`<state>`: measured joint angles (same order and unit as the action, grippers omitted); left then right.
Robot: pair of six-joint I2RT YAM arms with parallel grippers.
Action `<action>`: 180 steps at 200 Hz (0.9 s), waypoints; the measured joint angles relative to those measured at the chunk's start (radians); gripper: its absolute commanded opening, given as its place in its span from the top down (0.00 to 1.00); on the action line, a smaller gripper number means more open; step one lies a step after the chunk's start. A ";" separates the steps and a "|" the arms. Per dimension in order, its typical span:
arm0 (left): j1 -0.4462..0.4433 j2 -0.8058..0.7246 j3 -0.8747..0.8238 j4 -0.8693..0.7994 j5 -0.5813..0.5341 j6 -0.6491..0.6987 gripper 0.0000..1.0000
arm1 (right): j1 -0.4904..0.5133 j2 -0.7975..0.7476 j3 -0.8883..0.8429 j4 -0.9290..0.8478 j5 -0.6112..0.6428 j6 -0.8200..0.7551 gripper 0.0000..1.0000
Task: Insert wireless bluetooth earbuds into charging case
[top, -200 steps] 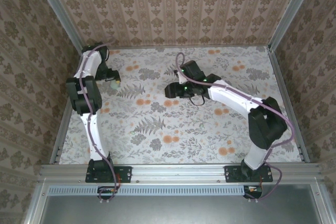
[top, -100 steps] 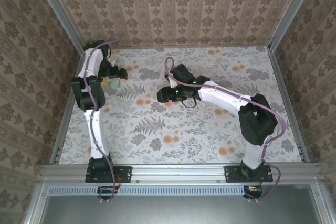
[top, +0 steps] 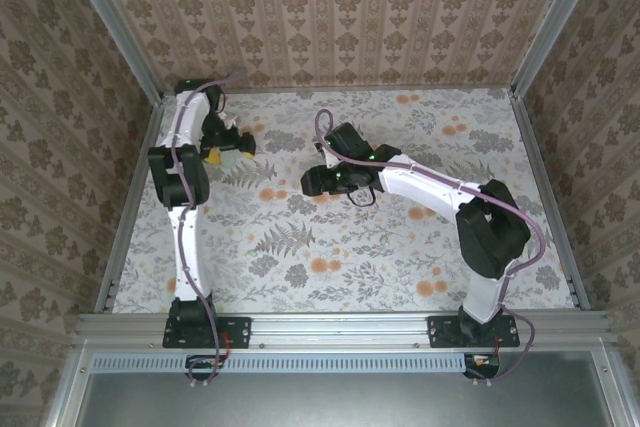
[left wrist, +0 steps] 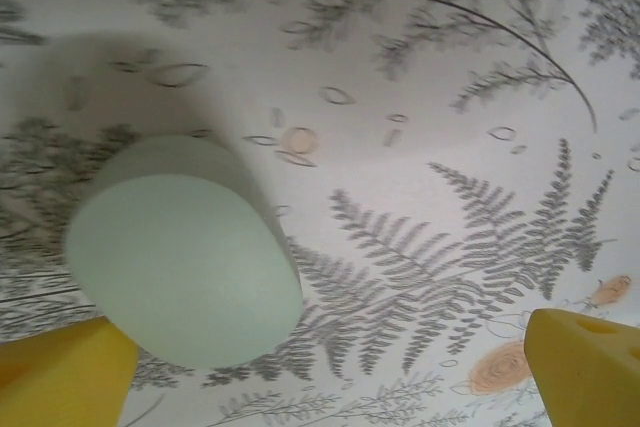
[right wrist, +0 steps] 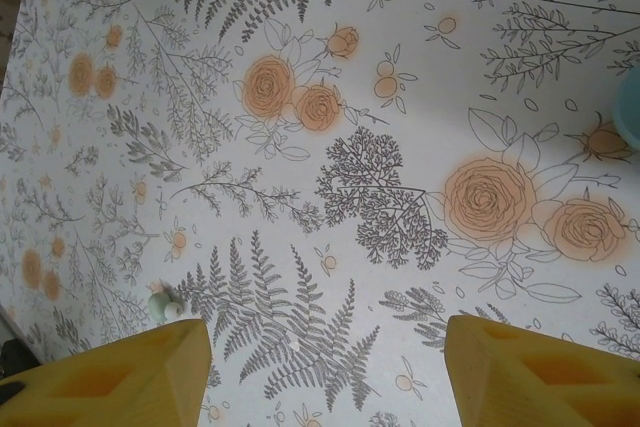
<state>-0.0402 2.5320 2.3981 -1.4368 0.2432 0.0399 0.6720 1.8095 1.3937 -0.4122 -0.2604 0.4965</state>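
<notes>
The charging case is a pale mint-green oval lying on the flowered cloth, close to the left fingertip of my left gripper. That gripper hangs open above it, touching nothing. From above, the case sits under the left gripper at the far left. My right gripper is open over bare cloth, and from above it shows near the table's middle. One tiny mint earbud lies just beyond its left fingertip. A teal-blue rounded thing is cut off by the right edge.
The cloth carries grey ferns and orange flower prints. Papered walls and metal rails close in the table on three sides. The left arm stands close to the left wall.
The left gripper has swung right and now sits over the case. The right arm shifted left early in the second, then held still. Both grippers kept their openings.
</notes>
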 measured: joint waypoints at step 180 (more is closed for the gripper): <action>-0.071 -0.111 -0.056 0.143 -0.156 -0.407 0.00 | -0.014 -0.111 -0.095 -0.014 0.046 -0.003 0.35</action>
<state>-0.1108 2.4214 2.3421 -1.2934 0.0868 -0.3676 0.6582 1.6989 1.2987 -0.4259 -0.2146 0.4931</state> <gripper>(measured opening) 0.997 0.644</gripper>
